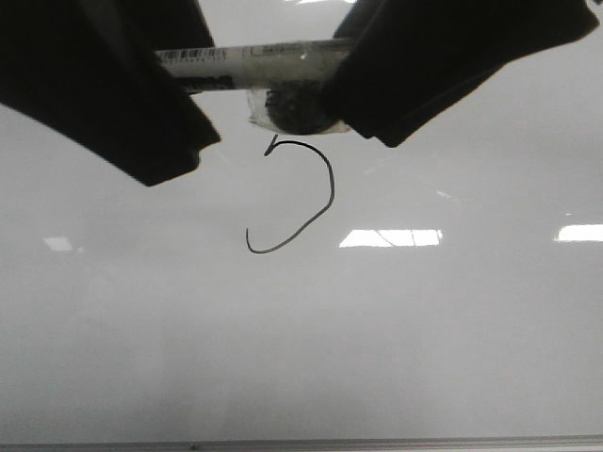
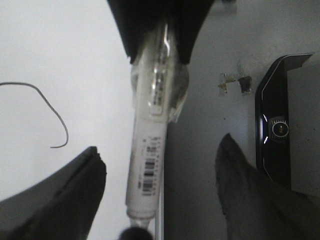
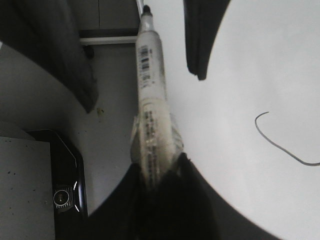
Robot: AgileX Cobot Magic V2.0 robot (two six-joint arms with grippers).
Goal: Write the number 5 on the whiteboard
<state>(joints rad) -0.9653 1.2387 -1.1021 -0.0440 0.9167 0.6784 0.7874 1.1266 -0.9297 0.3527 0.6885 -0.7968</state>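
- Right gripper [image 3: 160,175]: jaws clamped on the marker [image 3: 150,90].
- Left gripper [image 2: 160,165]: jaws wide apart, holding nothing, marker between them.
- 5 [image 1: 300,196]: only a hook, at 6 o'clock below the marker, on the whiteboard [image 1: 301,358].

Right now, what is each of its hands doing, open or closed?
The left hand is open, with a finger on either side of the marker, not gripping it.
The right hand is closed on the marker.
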